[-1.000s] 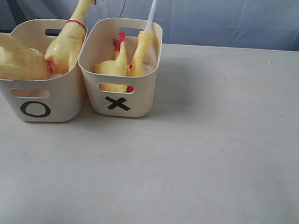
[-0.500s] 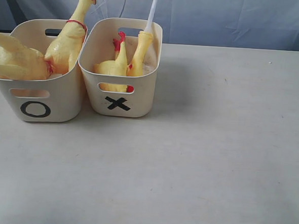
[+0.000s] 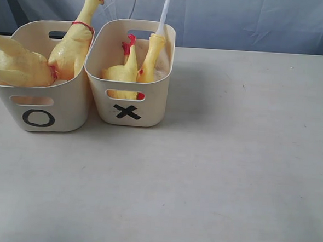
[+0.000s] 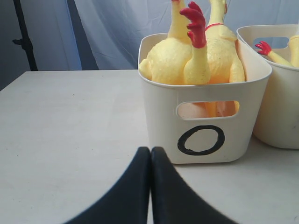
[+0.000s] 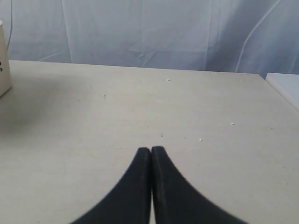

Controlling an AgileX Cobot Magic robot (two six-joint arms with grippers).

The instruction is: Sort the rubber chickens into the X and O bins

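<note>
Chickens (image 3: 22,68) look fully sorted, large chickens (image 3: 73,47) in the O bin (image 3: 69,112), small chickens (image 3: 123,72) in the X bin (image 3: 151,106), none on the counter (image 3: 230,169), both arms' jaws together, empty

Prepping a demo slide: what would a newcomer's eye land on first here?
Two big chickens overflow the O bin at the left of the exterior view, and one neck rises well above the rim. Right beside it, the X bin holds two small chickens, with a white tube poking up out of it.
</note>
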